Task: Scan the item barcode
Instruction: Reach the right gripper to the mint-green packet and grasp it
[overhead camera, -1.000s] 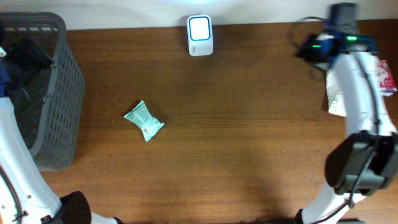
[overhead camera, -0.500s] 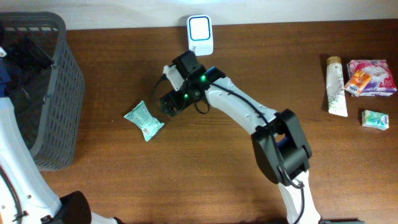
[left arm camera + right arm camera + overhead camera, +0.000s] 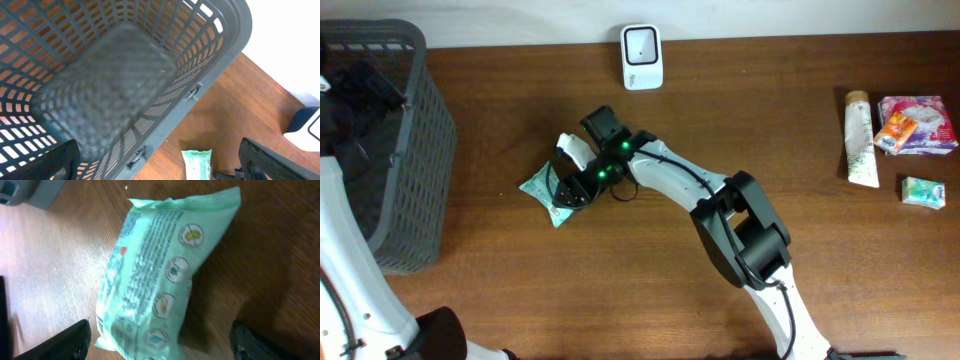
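The item is a mint-green packet [image 3: 540, 188] with printed text and round icons, lying flat on the wooden table left of centre. My right gripper [image 3: 567, 188] hangs right over it. In the right wrist view the packet [image 3: 160, 280] fills the gap, and the right gripper [image 3: 160, 347] is open, its black fingers [image 3: 60, 341] clear of the packet on both sides. The white scanner [image 3: 642, 57] stands at the table's back edge. My left gripper [image 3: 155, 165] is open above the basket and holds nothing; the packet [image 3: 196, 162] shows at that view's bottom.
A grey mesh basket [image 3: 415, 150] takes up the left edge of the table. At the far right lie a white tube [image 3: 861, 138], a pink pack [image 3: 925, 118] with an orange sachet [image 3: 898, 130] on it, and a small green box [image 3: 923, 191].
My right arm has swung from the far right of the table across to the green packet and come down over it. The scanner's face has gone from lit to dark. The left arm stays put.
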